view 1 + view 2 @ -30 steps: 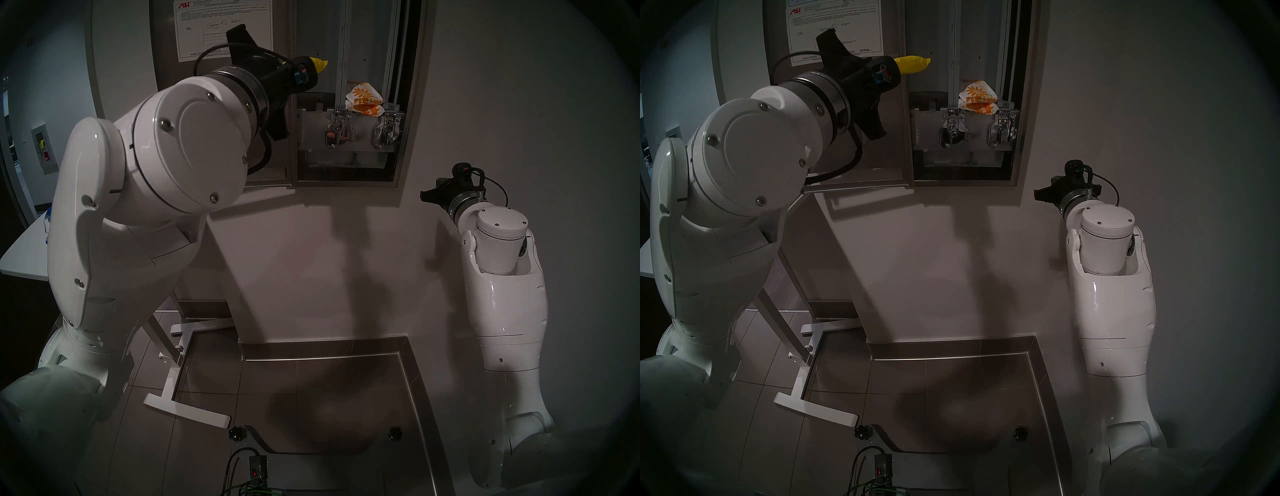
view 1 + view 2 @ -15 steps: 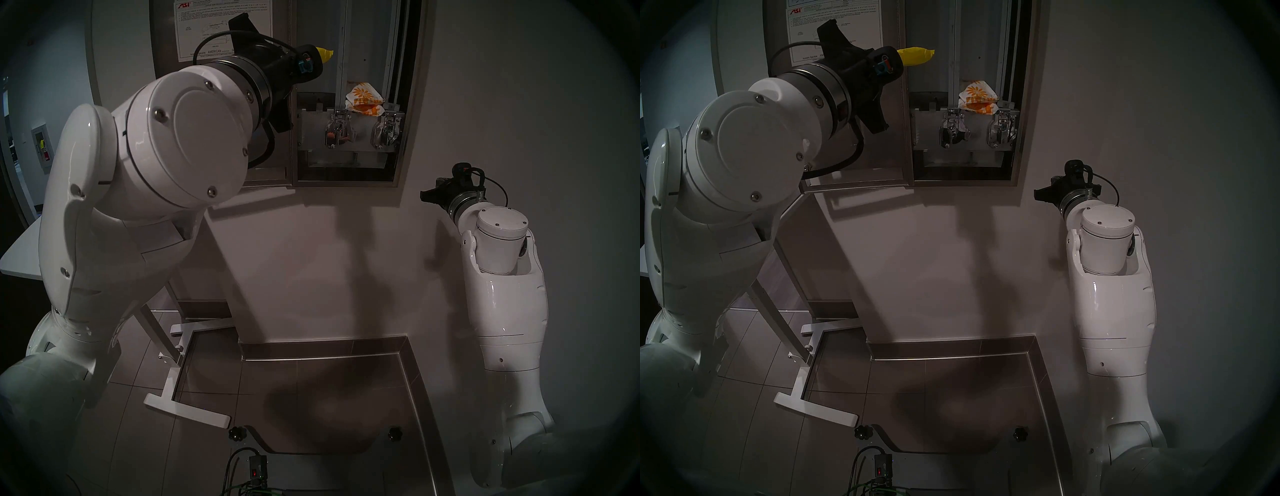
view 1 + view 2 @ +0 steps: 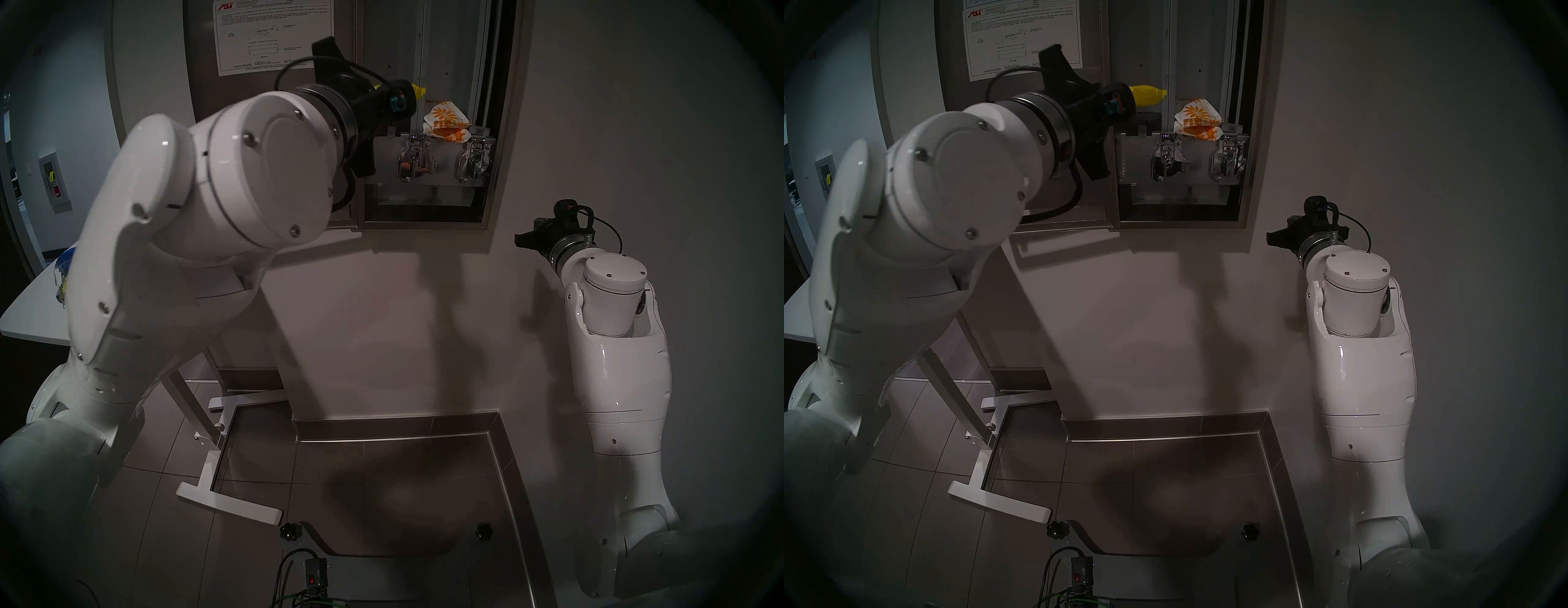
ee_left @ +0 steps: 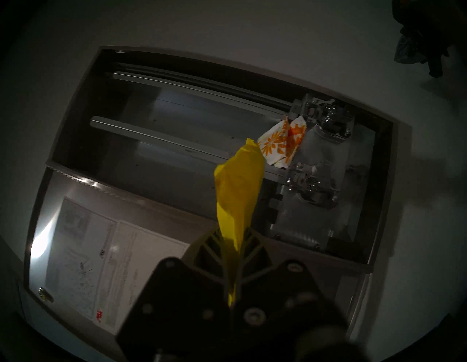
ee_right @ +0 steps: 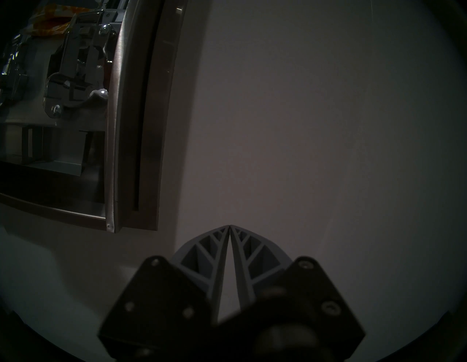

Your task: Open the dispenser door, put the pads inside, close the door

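The dispenser door (image 3: 271,140) is already swung open to my left, its white instruction sheet (image 3: 271,36) facing me, so the first step is done. I'm in the loading step now: one yellow pad (image 4: 237,192) is pinched in my left gripper (image 4: 233,242), whose fingers are closed tight on the wrapper's near end, with the rest of the packet sticking out ahead toward the open cabinet (image 3: 505,127). From the head view the pad (image 3: 1146,94) sits just at the mouth of the left column, above the metal mechanism, not yet released inside.

Two white packets with orange flowers (image 3: 447,123) already lie in the right column; they aren't mine to handle. I think there are more yellow packets in the blue bag on the bench (image 3: 25,310) far left, but that corner is too dim and hidden by my arm to be sure.

My right gripper (image 5: 230,228) hangs near the wall just right of the cabinet frame, fingertips meeting, holding nothing and touching nothing I can see.

Left to do: place this pad inside, let go, fetch any others, then swing the door closed.
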Action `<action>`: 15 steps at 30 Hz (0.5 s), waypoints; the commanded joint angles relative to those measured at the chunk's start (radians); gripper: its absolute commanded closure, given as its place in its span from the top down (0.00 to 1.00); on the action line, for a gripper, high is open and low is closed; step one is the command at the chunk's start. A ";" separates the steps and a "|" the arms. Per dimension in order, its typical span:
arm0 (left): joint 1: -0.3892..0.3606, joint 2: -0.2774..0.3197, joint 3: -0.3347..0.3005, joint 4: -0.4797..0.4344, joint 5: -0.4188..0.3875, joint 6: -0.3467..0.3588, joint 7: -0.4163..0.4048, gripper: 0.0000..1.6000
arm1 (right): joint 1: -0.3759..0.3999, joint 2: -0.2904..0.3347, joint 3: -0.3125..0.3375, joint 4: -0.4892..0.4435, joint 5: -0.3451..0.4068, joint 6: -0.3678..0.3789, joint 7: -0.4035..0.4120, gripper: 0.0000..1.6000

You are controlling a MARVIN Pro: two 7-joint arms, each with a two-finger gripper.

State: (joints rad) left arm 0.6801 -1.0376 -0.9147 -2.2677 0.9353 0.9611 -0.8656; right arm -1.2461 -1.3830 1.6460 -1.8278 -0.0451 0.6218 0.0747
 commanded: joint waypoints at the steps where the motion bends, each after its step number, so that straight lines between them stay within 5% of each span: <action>1: -0.085 -0.079 0.028 0.093 0.018 -0.001 0.005 0.00 | 0.009 0.000 0.000 -0.015 0.001 -0.003 0.001 0.32; 15: -0.143 -0.127 0.056 0.204 0.040 -0.022 0.035 0.00 | 0.009 0.001 0.000 -0.014 0.002 -0.003 0.000 0.32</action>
State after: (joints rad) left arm 0.5982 -1.1304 -0.8497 -2.0900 0.9592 0.9467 -0.8483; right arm -1.2461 -1.3825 1.6457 -1.8277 -0.0442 0.6218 0.0746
